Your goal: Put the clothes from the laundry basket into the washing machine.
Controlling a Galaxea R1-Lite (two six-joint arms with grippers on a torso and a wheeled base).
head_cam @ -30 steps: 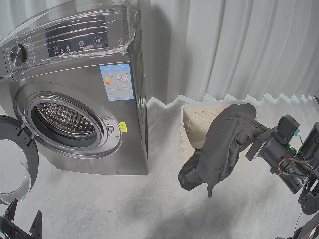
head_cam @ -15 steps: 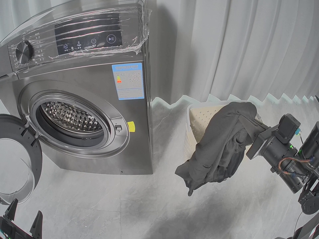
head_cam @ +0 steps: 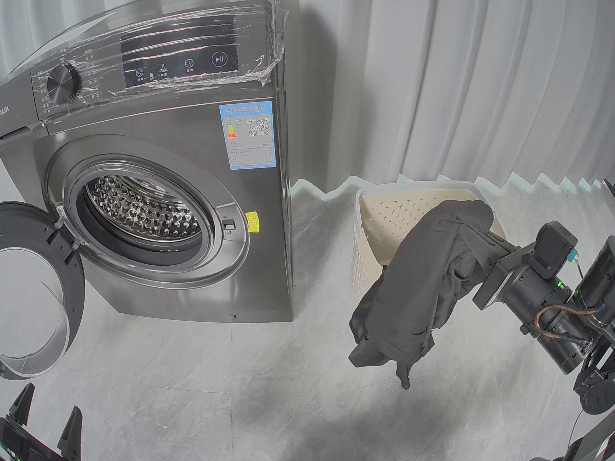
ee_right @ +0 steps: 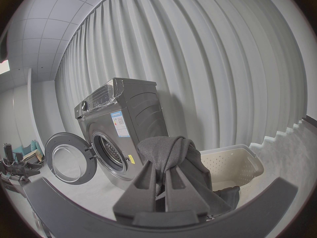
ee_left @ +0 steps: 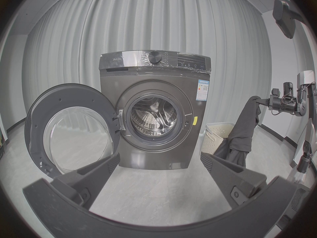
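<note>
A dark grey garment (head_cam: 423, 283) hangs in the air in front of the cream laundry basket (head_cam: 384, 212), held at its top by my right gripper (head_cam: 482, 232), which is shut on it. The same garment (ee_right: 171, 156) drapes over the closed fingers in the right wrist view, and the basket (ee_right: 237, 164) looks empty. The grey washing machine (head_cam: 160, 161) stands to the left with its round door (head_cam: 32, 289) swung open and the drum (head_cam: 144, 209) bare. My left gripper (head_cam: 45, 417) is low at the left, open and holding nothing.
White curtains (head_cam: 448, 72) hang behind the machine and basket. Grey floor (head_cam: 224, 385) lies open between me and the machine. The open door sticks out to the left of the drum opening.
The camera has shifted, so the machine and basket sit differently in view. The hanging garment has swung; its lower end moved left, then back to hang straight down. The left gripper keeps its place in the head view.
</note>
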